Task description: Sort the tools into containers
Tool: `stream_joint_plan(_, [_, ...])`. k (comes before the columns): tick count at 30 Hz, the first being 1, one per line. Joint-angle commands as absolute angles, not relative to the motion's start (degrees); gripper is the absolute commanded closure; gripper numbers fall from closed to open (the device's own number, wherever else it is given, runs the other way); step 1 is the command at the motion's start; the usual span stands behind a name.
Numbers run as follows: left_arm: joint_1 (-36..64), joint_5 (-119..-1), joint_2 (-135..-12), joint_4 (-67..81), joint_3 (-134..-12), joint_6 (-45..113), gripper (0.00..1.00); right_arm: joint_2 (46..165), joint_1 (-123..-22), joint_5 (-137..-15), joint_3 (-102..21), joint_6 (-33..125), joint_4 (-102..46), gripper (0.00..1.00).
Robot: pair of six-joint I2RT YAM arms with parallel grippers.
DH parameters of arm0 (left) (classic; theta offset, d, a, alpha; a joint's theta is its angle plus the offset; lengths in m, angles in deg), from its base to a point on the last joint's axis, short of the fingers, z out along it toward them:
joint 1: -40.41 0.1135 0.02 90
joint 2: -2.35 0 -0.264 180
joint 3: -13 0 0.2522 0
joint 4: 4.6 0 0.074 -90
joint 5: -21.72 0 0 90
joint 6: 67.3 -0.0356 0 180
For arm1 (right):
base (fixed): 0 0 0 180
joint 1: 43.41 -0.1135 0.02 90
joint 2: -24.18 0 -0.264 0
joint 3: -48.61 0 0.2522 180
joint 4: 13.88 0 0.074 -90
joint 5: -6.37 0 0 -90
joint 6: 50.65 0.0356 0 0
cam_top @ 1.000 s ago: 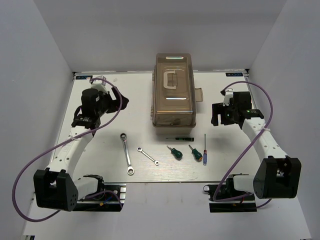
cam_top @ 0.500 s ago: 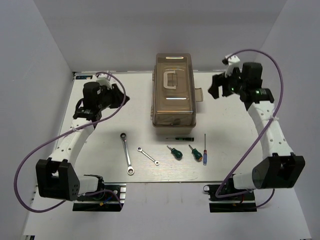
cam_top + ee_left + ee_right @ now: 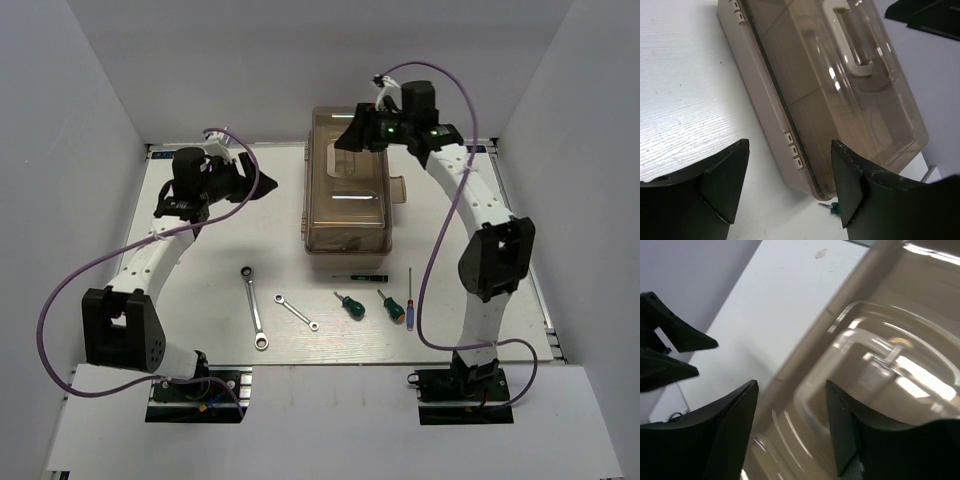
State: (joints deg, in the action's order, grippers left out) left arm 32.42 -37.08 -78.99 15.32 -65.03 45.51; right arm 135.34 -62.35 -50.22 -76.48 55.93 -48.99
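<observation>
Only the top view showed all the tools. All lay loose on the surface (image 3: 200, 290) in front of the box (image 3: 347, 215), outside it. The long wrench (image 3: 254, 307) and short wrench (image 3: 297, 311) were to the left. A green screwdriver (image 3: 350, 304) and a second green screwdriver (image 3: 390, 304) lay side by side. The blue screwdriver (image 3: 410, 300) was just right of them, and the pen tool (image 3: 358, 276) lay along the box's near edge.

The left wrist view gave what the top view could not. The left fingers (image 3: 722, 182) were spread wide and empty, apart from the box's left wall and framing its small side clips. Above them was the shut lid (image 3: 840, 110) with the pale handle (image 3: 852, 45) on top. A green speck by the box's near corner was part of a green screwdriver.

The right wrist view was blurred. It showed the right fingers (image 3: 725, 440) parted too, holding nothing, over the lid's rear left part. Whether they touched it I could not tell. Each wrist view caught the other arm's fingers at its edge.

From above, the right arm arched from its base over the right of the surface to the box's far end, hiding that end of the lid. The shut lid stood between both arms and the inside of the box.
</observation>
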Motion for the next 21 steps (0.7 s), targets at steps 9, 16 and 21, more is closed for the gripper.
stream_joint_plan(9, [32.2,-32.3,-81.0,11.9,-68.6,45.6,0.32,138.3,-71.3,-69.9,-84.8,59.3,-54.6,0.48])
stream_joint_plan(16, [32.2,-28.8,-83.7,9.3,-69.1,46.2,0.52,139.1,-72.9,-77.3,-84.2,61.1,-56.0,0.48])
stream_joint_plan(21, [32.2,-28.3,-84.3,8.8,-70.2,46.2,0.35,140.4,-73.9,-79.8,-84.2,61.1,-56.6,0.47])
